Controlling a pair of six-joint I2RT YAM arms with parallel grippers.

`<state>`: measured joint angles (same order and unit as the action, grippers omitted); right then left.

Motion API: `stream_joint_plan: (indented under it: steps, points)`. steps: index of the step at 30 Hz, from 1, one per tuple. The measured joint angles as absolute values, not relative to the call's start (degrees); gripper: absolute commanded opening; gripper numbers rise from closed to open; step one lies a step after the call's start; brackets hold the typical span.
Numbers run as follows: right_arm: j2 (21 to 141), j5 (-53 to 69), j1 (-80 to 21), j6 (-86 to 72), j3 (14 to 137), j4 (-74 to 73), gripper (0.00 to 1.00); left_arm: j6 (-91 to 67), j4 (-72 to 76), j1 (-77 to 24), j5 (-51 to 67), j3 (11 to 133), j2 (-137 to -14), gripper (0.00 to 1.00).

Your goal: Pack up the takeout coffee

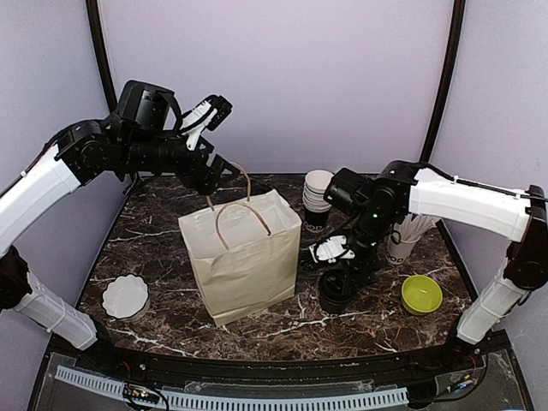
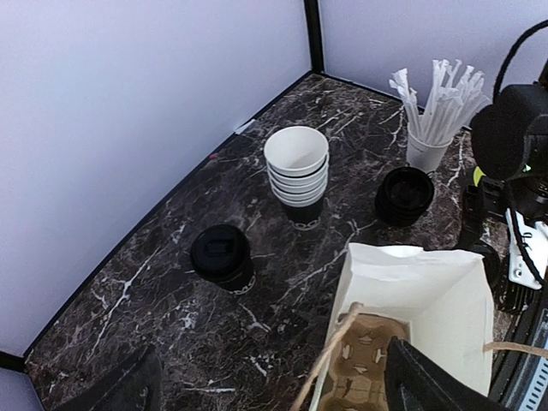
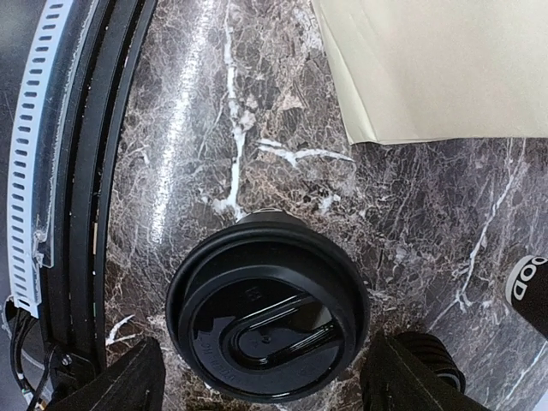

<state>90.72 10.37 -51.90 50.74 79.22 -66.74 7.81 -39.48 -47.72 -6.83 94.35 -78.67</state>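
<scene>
Right wrist view looks straight down on the lidded coffee cup, which stands on the desk toward its near edge, just right of the paper bag. We judge it light, thin-walled and easily crushed; its black lid looks slick, so we would take the paper wall below the rim. Right arm folds in from the right edge, wrist down; the right jaws stand spread either side of the cup, gripping nothing. Left arm reaches high over the bag, the left jaws released.

I see a glossy, dark marbled surface; a smooth black plastic lid, faintly shiny; a matt cream paper bag with rough brown cardboard tray.
</scene>
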Motion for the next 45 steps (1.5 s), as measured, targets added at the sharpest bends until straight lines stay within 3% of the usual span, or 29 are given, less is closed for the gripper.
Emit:
stream_joint_plan:
  steps: [8,27,29,31,34,41,43,45]
  points:
    - [90.7,10.0,-51.9,51.0,80.5,-67.3,0.85,7.7,-39.5,-47.7,2.5,94.3,-79.4,0.90]
    - [93.0,8.3,-52.6,51.4,79.2,-66.7,0.75,7.4,-39.5,-47.7,3.6,94.3,-79.4,0.90]
    - [92.9,7.7,-53.0,51.4,79.0,-66.2,0.79,7.3,-39.5,-47.7,3.6,94.3,-79.4,0.90]
    - [92.5,7.4,-53.4,51.3,78.5,-66.0,0.96,7.3,-39.5,-47.7,3.6,94.3,-79.4,0.90]
    - [92.4,6.3,-54.3,51.3,76.7,-65.6,0.95,7.2,-39.5,-47.7,3.6,94.3,-79.4,0.90]
    - [92.3,3.8,-54.5,51.2,76.1,-63.5,0.79,7.0,-39.6,-47.7,3.6,94.3,-79.3,0.90]
    - [92.3,3.5,-54.7,50.8,76.1,-63.6,0.80,6.8,-39.6,-47.7,3.7,94.3,-79.2,0.90]
    - [92.3,3.4,-54.8,50.7,76.2,-63.6,0.90,6.7,-39.7,-47.7,3.8,94.3,-79.0,0.90]
